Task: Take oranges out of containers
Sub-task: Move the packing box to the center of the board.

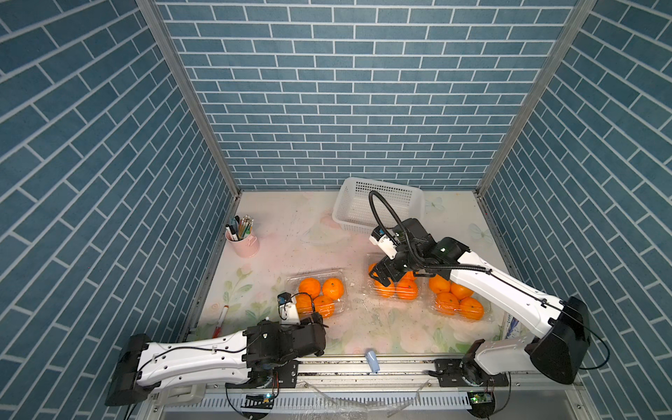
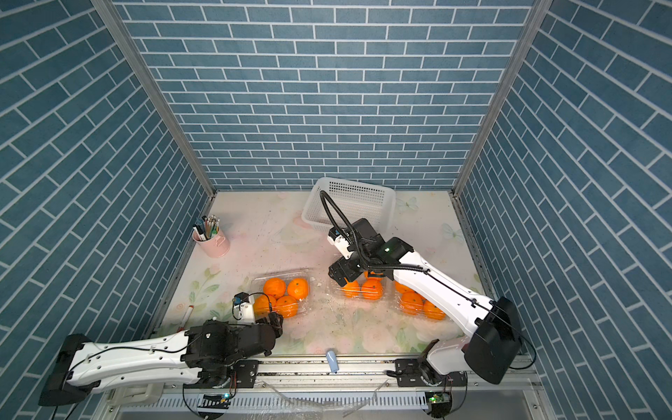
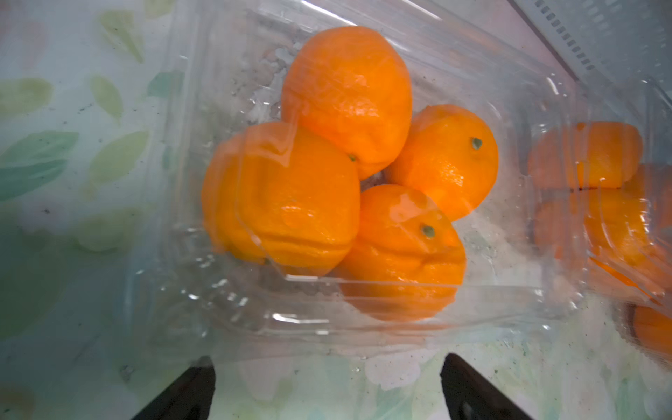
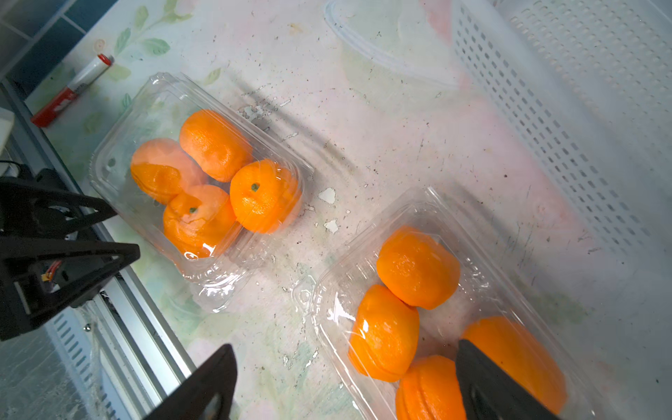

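Observation:
Three clear lidded containers lie across the table, each holding several oranges. The left container (image 1: 294, 280) (image 3: 509, 254) holds oranges (image 1: 320, 295) (image 3: 345, 94) under its lid. My left gripper (image 1: 317, 320) (image 3: 327, 365) stands open just short of its near edge, with only tabletop between the fingers. My right gripper (image 1: 382, 278) (image 4: 345, 349) hangs open over the middle container (image 1: 366, 291) (image 4: 429, 214); one finger is above its oranges (image 1: 407, 289) (image 4: 418, 269), the other over bare table. The right container (image 1: 487, 316) with its oranges (image 1: 458, 302) lies partly under the right arm.
A white perforated basket (image 1: 378, 207) stands at the back, close behind the right wrist. A pink cup of pens (image 1: 243, 238) sits at the back left. A red and white marker (image 1: 220, 322) lies by the left edge. A pale blue object (image 1: 372, 360) rests on the front rail.

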Motion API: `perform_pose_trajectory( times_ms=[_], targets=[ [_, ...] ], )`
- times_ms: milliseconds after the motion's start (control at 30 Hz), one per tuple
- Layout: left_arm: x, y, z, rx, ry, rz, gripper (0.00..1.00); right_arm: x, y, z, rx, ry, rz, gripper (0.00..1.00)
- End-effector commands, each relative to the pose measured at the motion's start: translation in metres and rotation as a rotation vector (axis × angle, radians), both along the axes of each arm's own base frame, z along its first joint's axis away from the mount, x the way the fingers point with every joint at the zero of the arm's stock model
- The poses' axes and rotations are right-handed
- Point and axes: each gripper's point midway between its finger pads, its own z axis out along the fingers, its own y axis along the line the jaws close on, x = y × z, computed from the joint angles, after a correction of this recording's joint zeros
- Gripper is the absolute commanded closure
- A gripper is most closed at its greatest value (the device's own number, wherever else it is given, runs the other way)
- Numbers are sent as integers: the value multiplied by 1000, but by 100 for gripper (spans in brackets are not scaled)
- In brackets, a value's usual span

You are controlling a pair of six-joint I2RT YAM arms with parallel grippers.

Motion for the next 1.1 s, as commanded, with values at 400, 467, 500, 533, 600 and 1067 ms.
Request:
perform_pose_trajectory(
  times_ms=[400,467,500,533,600,1067],
  targets=[
    [63,23,-8,102,91,46,10,14,67,-4,-49,-78,136,7],
    [80,16,-9,59,89,43,10,18,72,-6,-54,-82,118,7],
    [88,14,-8,38,85,45,11,21,74,-6,-54,-83,111,7],
    [96,11,-7,20,84,46,11,25,75,-5,-63,-97,93,7],
    [113,7,-2,-2,71,43,11,35,76,-4,-77,-126,45,7],
    [145,12,36,-51,-7,42,5,65,100,-4,-115,-206,-50,9]
  ],
)
